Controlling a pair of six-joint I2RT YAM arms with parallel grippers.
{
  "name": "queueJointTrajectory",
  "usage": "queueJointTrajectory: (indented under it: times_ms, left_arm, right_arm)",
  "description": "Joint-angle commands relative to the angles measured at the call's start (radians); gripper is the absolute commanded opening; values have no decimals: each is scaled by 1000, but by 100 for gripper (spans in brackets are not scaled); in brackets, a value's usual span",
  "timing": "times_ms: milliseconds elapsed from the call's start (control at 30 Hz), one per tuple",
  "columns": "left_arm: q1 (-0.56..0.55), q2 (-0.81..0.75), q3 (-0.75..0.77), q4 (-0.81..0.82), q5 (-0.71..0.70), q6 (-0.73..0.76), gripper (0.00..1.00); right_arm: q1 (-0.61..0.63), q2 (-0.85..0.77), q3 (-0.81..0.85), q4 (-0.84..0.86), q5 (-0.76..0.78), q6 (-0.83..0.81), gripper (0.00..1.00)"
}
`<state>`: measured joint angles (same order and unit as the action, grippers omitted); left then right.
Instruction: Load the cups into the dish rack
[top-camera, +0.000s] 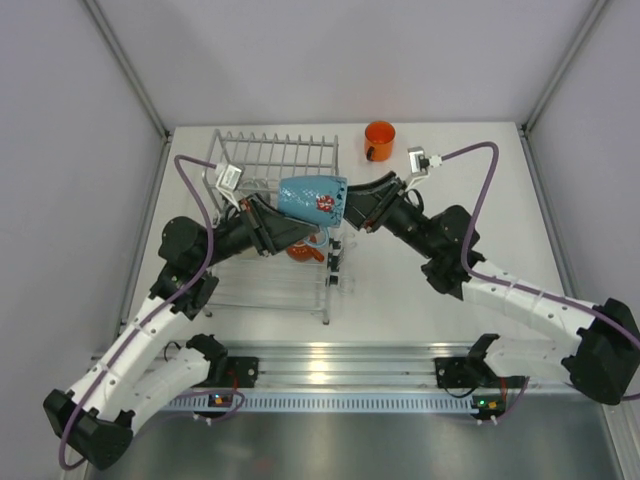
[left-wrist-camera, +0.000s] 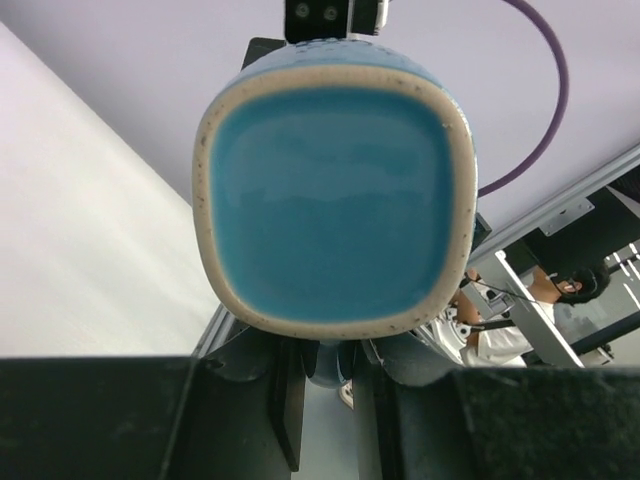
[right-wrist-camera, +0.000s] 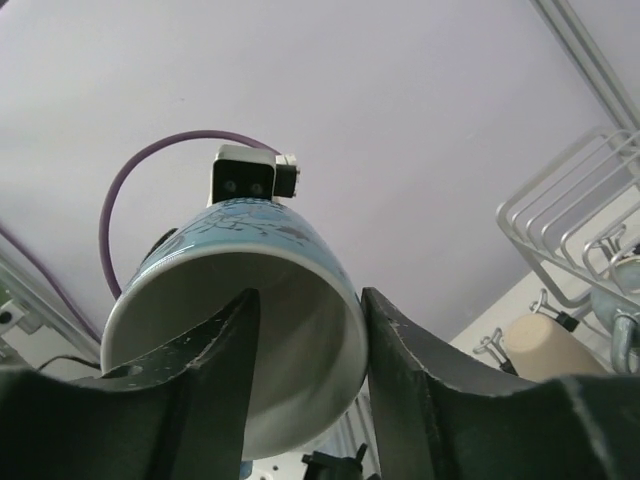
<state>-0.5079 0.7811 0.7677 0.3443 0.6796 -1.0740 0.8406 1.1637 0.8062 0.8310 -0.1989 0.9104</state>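
Cups, near to far. Nearest to me, the dark red-orange cup (top-camera: 300, 250) sits inside the dish rack (top-camera: 270, 150), mostly hidden under the left arm. The rack occupies the far-left part of the desk.

Just beyond it, the light blue cup (top-camera: 312, 197) hangs on its side in the air above the rack's right end, between the two grippers. Its base points to the left arm and its mouth to the right arm.

Left gripper (top-camera: 296, 230): in the left wrist view its fingers stand close together under the cup's base, with a blue part of the cup pinched between them.

Right gripper (top-camera: 352, 207): in the right wrist view its fingers are spread, one in front of the white mouth and the other outside the wall. I cannot tell whether either pad touches it.

Grey-beige cup (right-wrist-camera: 540, 345) shows beside the rack wires. I cannot tell how it sits.

Farthest, the bright orange cup (top-camera: 380, 138) stands upright on the desk near the far edge, just right of the rack and apart from it.
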Motion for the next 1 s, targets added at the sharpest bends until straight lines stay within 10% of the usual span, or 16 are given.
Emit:
queueJointTrajectory:
  times_ms: [0, 633, 967]
  left_arm:
    - [2, -34, 7, -30, -84, 51, 0]
    - [2, -169, 125, -603, -426, 315, 0]
    - [2, -152, 131, -951, -962, 277, 0]
  right_arm:
    - [17, -81, -15, 33, 27, -59, 46]
    - [0, -282, -107, -199, 151, -130, 60]
    - [0, -338, -111, -293, 220, -157, 60]
